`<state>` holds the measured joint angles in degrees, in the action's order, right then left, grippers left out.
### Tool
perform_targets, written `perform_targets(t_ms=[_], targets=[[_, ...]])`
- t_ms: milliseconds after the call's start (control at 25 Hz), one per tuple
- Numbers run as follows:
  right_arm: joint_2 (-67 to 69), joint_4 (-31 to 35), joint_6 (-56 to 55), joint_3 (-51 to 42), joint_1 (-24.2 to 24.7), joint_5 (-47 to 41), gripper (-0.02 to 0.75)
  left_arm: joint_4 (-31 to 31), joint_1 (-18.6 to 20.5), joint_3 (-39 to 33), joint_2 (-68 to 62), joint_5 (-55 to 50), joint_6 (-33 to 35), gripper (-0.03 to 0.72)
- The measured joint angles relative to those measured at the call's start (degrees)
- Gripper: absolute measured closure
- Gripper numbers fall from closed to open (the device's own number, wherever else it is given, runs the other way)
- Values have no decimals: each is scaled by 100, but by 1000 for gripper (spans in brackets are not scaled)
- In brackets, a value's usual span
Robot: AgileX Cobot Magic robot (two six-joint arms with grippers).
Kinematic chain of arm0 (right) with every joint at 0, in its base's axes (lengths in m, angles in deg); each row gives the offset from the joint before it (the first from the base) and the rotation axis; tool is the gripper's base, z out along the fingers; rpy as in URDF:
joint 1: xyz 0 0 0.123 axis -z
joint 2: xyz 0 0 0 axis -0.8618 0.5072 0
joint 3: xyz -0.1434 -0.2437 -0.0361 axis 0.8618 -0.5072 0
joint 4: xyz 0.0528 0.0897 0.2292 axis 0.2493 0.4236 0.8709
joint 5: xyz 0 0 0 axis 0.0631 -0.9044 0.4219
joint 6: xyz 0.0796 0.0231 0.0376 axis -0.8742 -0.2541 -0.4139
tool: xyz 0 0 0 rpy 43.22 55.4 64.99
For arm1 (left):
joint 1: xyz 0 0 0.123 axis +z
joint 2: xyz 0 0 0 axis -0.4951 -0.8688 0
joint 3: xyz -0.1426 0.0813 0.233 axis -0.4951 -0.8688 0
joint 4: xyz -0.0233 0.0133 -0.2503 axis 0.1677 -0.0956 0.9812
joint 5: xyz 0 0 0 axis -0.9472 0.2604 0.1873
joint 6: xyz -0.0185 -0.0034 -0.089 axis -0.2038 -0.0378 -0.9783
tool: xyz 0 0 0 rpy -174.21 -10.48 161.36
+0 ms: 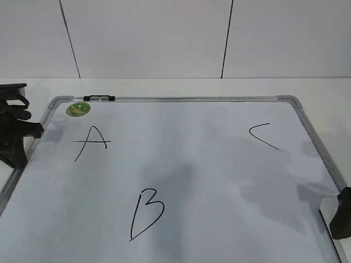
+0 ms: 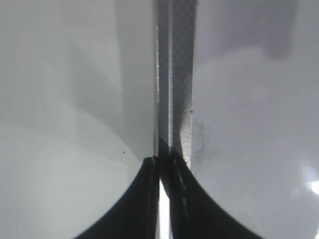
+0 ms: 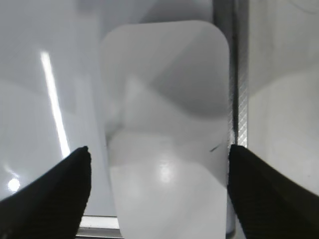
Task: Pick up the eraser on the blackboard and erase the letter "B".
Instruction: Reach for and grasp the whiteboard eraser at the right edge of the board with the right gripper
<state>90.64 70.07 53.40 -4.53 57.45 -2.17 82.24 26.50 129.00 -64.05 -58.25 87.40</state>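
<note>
The blackboard (image 1: pixel 219 181) is a white dry-erase board with a silver frame, lying flat. The letter "B" (image 1: pixel 145 212) is drawn in black low on the board, left of centre, with "A" (image 1: pixel 92 141) and "C" (image 1: pixel 264 136) farther back. The eraser (image 3: pixel 164 124), a white glossy rounded block, lies on the board beside the frame rail (image 3: pixel 237 74). My right gripper (image 3: pixel 159 149) is open, with one jaw on each side of the eraser and neither pressing it; it also shows at the board's near right edge (image 1: pixel 343 213). My left gripper (image 2: pixel 163 164) is shut and empty over the board's left rail (image 2: pixel 174 74).
A green round sticker (image 1: pixel 78 108) and a small black-and-clear marker clip (image 1: pixel 100 98) sit at the board's far left corner. My left arm (image 1: pixel 16 129) rests at the left edge. A white table (image 1: pixel 329 87) and a panelled wall lie behind.
</note>
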Motion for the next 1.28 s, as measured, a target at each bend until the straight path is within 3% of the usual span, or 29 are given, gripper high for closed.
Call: perform_targets(t_ms=[360, 680, 1280], targets=[[373, 0, 13, 9, 0, 125, 80, 0, 0, 0, 0, 0, 0, 669], [382, -35, 13, 11, 0, 125, 132, 0, 0, 0, 0, 0, 0, 669], [382, -283, 13, 34, -26, 114, 127, 5, 0, 0, 0, 0, 0, 669]])
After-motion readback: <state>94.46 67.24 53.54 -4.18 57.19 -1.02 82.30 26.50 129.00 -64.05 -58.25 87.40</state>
